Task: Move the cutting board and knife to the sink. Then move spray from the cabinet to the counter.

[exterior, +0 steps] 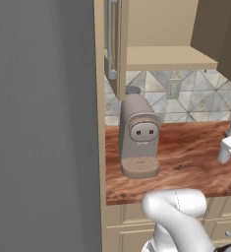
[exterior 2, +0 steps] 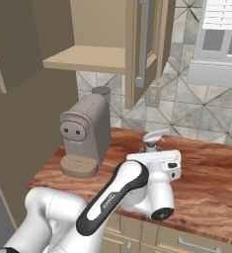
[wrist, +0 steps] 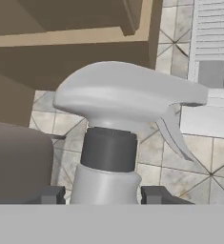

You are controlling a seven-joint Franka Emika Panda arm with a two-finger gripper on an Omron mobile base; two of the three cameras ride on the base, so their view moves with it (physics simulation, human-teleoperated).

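Counter edge near claw-held spray

A tall grey panel fills the left side of the room, next to a tan upright. The wall behind is tiled in grey and beige diamonds, with a pale outlet plate set into it. A taupe coffee machine stands below, a dark cap on its top. Further right hangs a window with white blinds and a white sill. Beige drawers with short metal handles run underneath. The light is even and soft.
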